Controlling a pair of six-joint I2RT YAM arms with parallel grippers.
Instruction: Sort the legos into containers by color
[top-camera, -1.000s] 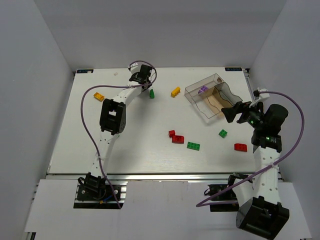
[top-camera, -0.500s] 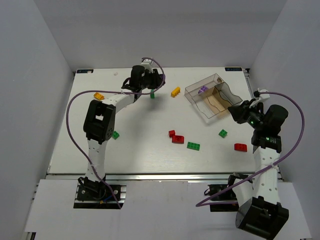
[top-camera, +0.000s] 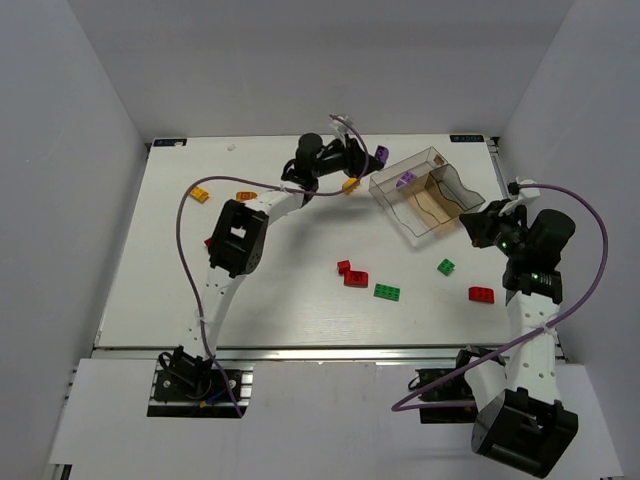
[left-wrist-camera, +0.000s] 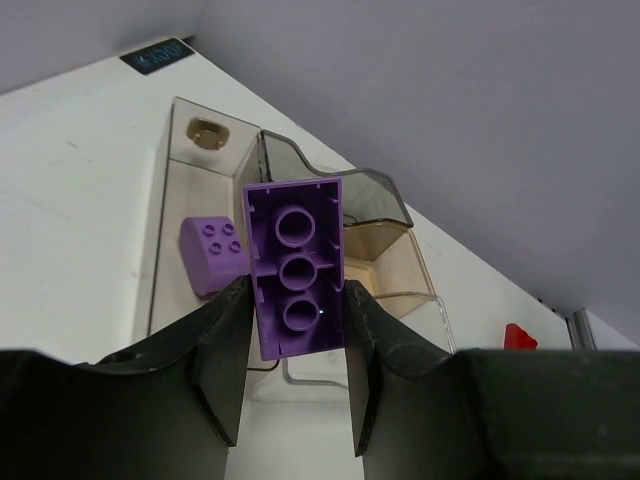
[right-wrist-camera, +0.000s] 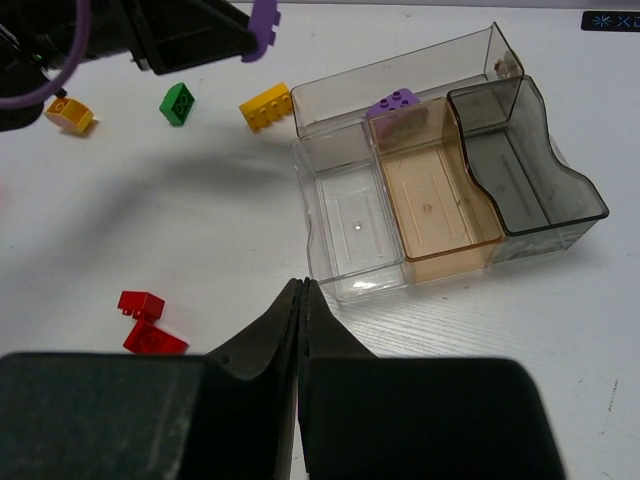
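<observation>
One purple brick (left-wrist-camera: 296, 265), pinched in your left gripper (left-wrist-camera: 296, 300), has swung over beside the box (top-camera: 432, 208), drop-ready; your right gripper (right-wrist-camera: 302, 292) sits pressed closed, empty.

— Are you making out any writing anywhere?

— Nothing is reading clearly. In the left wrist view a dark sticker (left-wrist-camera: 155, 55) is sitting at the far corner of the table (left-wrist-camera: 60, 170), and pale characters are showing on it, but they are blurring together.

— And from the right wrist?

— A black sticker (right-wrist-camera: 610, 20) is lying at the table's far edge (white marks on it, too small to tell).

— Overhead?

— Two corner tags are showing on the far edge, one left (top-camera: 167, 142) and one right (top-camera: 463, 138), both too tiny for any letter.
</observation>
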